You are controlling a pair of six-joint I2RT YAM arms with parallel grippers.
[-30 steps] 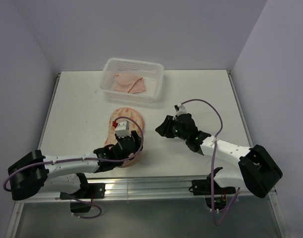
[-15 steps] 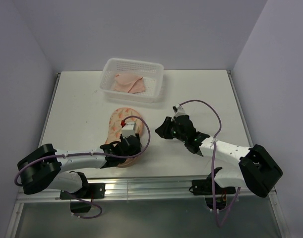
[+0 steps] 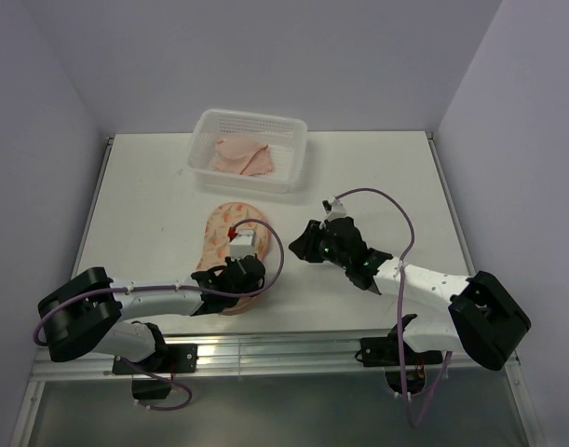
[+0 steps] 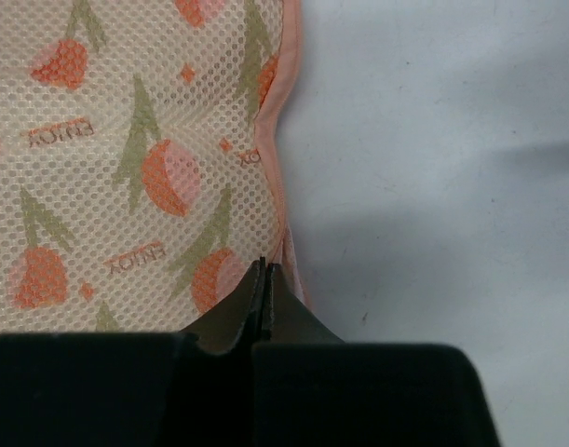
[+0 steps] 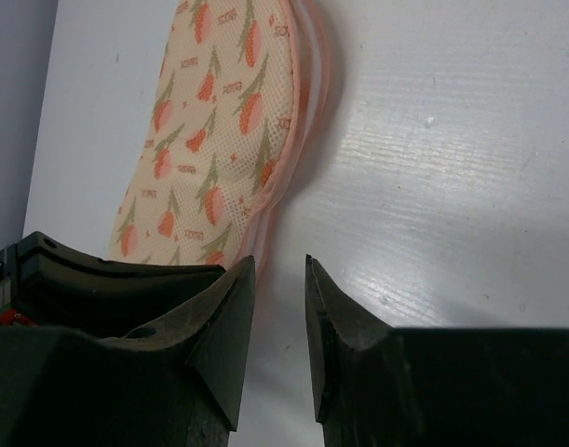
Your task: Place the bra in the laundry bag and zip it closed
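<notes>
Laundry bag (image 4: 126,140) matt printed mesh cloth; table (image 4: 433,140) smooth white.

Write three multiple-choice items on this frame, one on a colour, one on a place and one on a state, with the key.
1. The laundry bag is printed with: A. blue stripes; B. orange-red flowers on green stems; C. black dots.
2. The bra lies: A. in the white basket; B. inside the laundry bag; C. nowhere in view.
3. The left tool is: A. wide open; B. shut, with its tips at the laundry bag's edge; C. shut on the bra.

Key: 1 B, since both wrist views show the flowers on peach mesh. 2 A, since the top view shows the pale pink fabric inside the basket at the far side of the table. 3 B, since the left wrist view shows its fingers meeting with no gap over the bag's trim.
</notes>
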